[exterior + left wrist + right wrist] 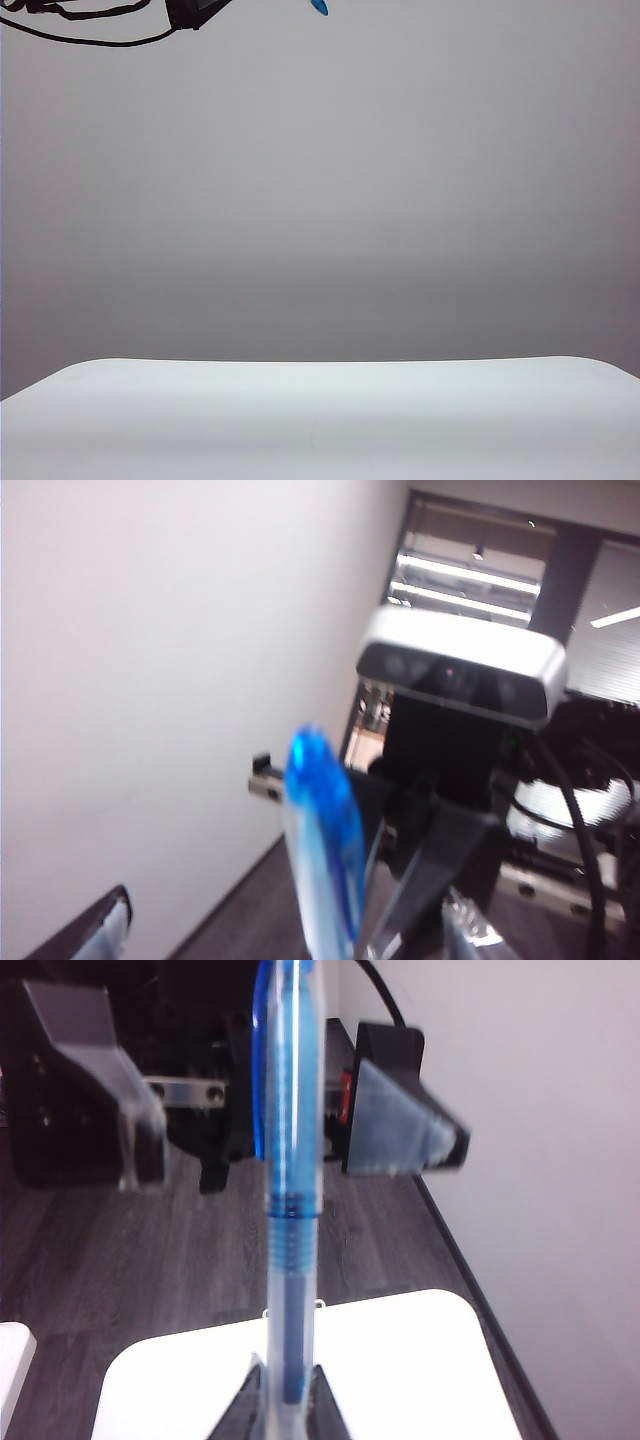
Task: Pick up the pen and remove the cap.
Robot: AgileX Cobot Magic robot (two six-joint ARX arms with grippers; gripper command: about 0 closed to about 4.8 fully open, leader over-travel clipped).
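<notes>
Pen: a clear-barrelled stick pen [290,1300] stands upright right before the right wrist camera, its lower barrel pinched between the dark fingertips [240,1412] of the right end effector [285,1405].
Cap: the translucent blue cap [292,1090] is on the pen's upper end, clip along one side, its rounded tip cut off by the frame edge.
Right end effector: closed on the pen barrel, held up above the white tabletop [400,1360].
Left end effector: its two fingers [400,1125] stand apart, one on each side of the capped end in the right wrist view, neither plainly touching it; the picture is blurred there. The left end effector [275,1130] grips nothing.
Left wrist view: the blue cap [325,840] rises close to the lens, blurred, with the right arm's silver camera [460,670] and black wrist behind it.
Exterior view: only a blue tip [319,6] of the cap shows at the top edge, beside a dark piece of the left arm [195,12] and a black cable [90,38]; the white tabletop [320,420] lies well below.
Backdrop: a plain pale wall [320,200]; dark wood-look floor [120,1280] under the tabletop.
</notes>
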